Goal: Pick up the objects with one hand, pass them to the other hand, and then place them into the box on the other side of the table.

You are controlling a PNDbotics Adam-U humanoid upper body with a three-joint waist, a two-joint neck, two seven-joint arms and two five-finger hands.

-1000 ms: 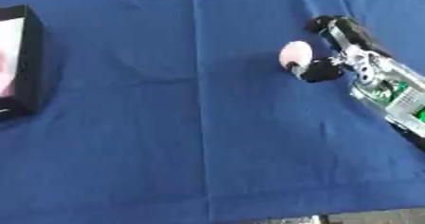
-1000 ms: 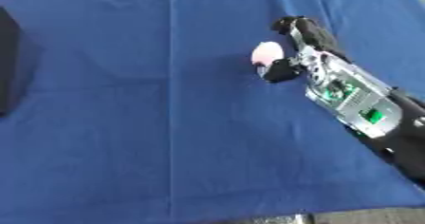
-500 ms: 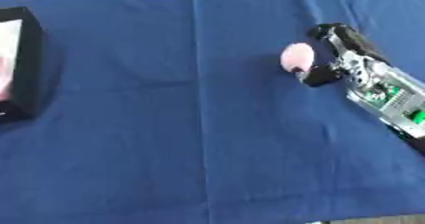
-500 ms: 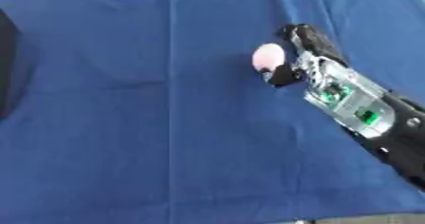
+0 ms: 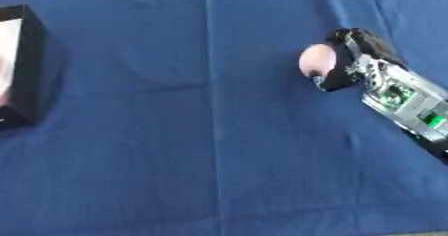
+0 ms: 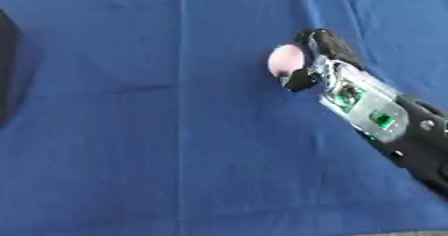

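A small pink rounded object rests on the blue cloth at the right of the table. My right hand is open beside it, not yet holding it; the forearm runs off to the lower right. A black box with a pale inside stands at the far left edge of the left eye view. My left hand shows in neither view.
A blue cloth covers the whole table, with a crease running down its middle. The table's far edge lies along the top of the view.
My right hand has come down to the pink object. The whole picture has also drifted a little.
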